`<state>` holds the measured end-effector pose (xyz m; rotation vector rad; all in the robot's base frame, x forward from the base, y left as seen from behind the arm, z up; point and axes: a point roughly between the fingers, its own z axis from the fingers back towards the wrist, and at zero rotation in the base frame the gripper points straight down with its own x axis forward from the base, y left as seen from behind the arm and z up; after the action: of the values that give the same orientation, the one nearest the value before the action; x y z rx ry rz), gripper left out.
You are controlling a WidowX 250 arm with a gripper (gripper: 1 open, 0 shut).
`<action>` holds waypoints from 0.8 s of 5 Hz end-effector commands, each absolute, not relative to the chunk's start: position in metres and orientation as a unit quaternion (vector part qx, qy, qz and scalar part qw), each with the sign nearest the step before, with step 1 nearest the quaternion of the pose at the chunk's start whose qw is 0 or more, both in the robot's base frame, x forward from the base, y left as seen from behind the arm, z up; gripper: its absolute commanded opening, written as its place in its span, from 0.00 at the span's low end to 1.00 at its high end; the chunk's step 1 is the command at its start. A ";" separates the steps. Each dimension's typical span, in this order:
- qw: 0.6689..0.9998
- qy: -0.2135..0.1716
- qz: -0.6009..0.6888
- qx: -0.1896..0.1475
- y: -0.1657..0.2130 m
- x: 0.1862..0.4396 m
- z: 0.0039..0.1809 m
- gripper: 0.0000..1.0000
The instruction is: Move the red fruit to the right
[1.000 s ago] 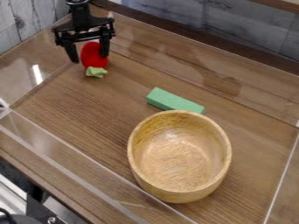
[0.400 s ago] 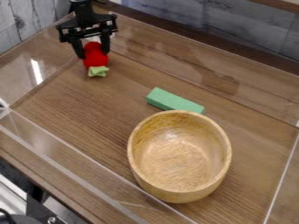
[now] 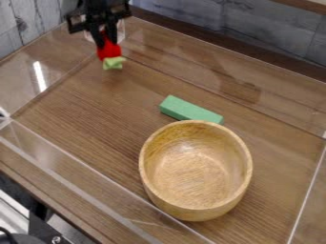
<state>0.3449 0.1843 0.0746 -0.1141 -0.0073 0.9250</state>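
Black robot claw (image 3: 106,36), far left corner of the wooden counter (image 3: 102,124): closed on the small red toy fruit with pale green cap (image 3: 110,52), which hangs just clear of the surface. Carry it level to the right, passing behind the flat green rectangular block (image 3: 190,110) and round wooden bowl (image 3: 195,169). Lower fully before releasing, so the fruit does not roll.

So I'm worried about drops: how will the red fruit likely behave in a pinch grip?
The red fruit looks rounded, so it may slip or swivel. It's small, probably light. The gripper seems closed on it.
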 end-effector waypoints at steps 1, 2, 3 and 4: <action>0.915 -0.057 0.395 -0.065 0.177 0.358 0.126 0.00; 0.927 -0.054 0.363 -0.076 0.164 0.365 0.132 0.00; 0.940 -0.048 0.326 -0.087 0.143 0.374 0.132 0.00; 0.956 -0.041 0.273 -0.094 0.109 0.377 0.136 0.00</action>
<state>0.3744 0.1039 0.0956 -0.1999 0.0276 0.5543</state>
